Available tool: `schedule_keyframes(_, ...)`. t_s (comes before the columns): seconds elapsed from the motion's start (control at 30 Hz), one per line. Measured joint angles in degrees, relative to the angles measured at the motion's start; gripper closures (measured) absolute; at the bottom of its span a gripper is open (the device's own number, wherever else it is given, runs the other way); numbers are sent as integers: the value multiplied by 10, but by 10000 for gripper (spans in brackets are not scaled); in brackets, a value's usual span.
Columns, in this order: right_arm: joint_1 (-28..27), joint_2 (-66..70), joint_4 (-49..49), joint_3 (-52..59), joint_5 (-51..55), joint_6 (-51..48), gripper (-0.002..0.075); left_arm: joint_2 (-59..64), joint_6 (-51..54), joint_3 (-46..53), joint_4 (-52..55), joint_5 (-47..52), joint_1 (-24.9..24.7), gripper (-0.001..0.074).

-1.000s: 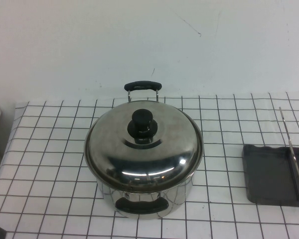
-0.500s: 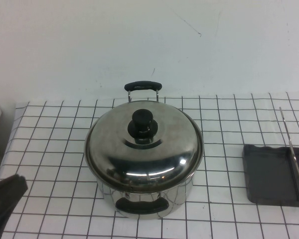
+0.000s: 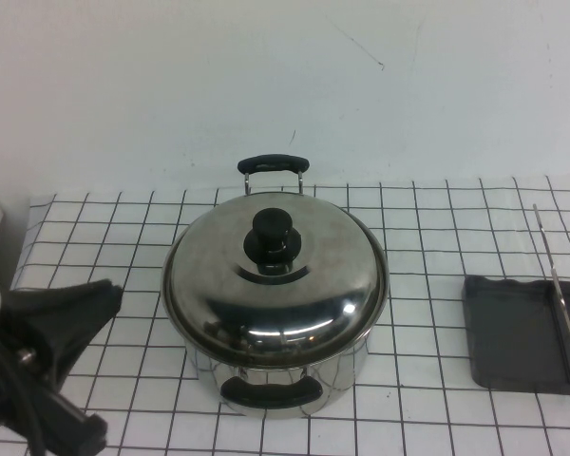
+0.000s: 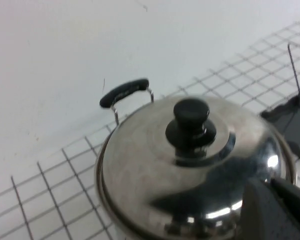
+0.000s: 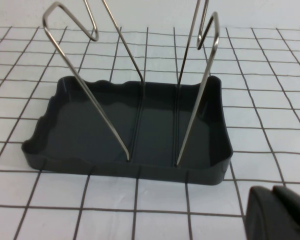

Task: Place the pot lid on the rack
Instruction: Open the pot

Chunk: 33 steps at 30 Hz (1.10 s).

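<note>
The pot lid (image 3: pixel 294 294), shiny steel with a black knob (image 3: pixel 272 236), sits on the steel pot (image 3: pixel 342 375) at the table's middle. It also fills the left wrist view (image 4: pixel 140 165). My left gripper (image 3: pixel 109 294) is shut and empty at the table's left, a short way from the pot; in its wrist view the gripper (image 4: pixel 270 182) is apart from the lid. The rack (image 3: pixel 513 328), a dark grey tray with wire rods, stands at the right edge. My right gripper (image 5: pixel 272 192) is shut and empty just short of the rack (image 5: pixel 90 130).
The pot has black handles at the back (image 3: pixel 273 162) and front (image 3: pixel 266 391). A white wall rises behind the checked tablecloth (image 3: pixel 437 228). The rack's wire rods (image 5: pixel 195 100) stand upright. The rack's edge also shows in the left wrist view (image 4: pixel 290 112).
My left arm has come into the high view from the bottom left and moved up and right toward the pot. The lid, pot and rack have not moved.
</note>
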Motion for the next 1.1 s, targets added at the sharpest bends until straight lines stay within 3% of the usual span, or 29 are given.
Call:
schedule_keyframes(0.13, 0, 0, 0, 0, 0, 0, 730, 36, -285, 0, 269, -123, -116, 736)
schedule_keyframes(0.23, 0, 0, 0, 0, 0, 0, 730, 85, -405, 0, 395, -210, -148, 689)
schedule_keyframes(0.3, 0, 0, 0, 0, 0, 0, 730, 127, -436, -2, 423, -258, -153, 595)
schedule_keyframes(0.47, 0, 0, 0, 0, 0, 0, 730, 232, -446, -2, 422, -343, -156, 239)
schedule_keyframes(0.57, 0, 0, 0, 0, 0, 0, 730, 289, -403, -2, 368, -405, -156, 109)
schedule_keyframes(0.77, 0, 0, 0, 0, 0, 0, 730, 391, -272, -3, 219, -541, -156, 55)
schedule_keyframes(0.93, 0, 0, 0, 0, 0, 0, 730, 454, -254, -3, 164, -636, -150, 52)
schedule_keyframes(1.1, 0, 0, 0, 0, 0, 0, 730, 490, -273, -3, 155, -667, -115, 52)
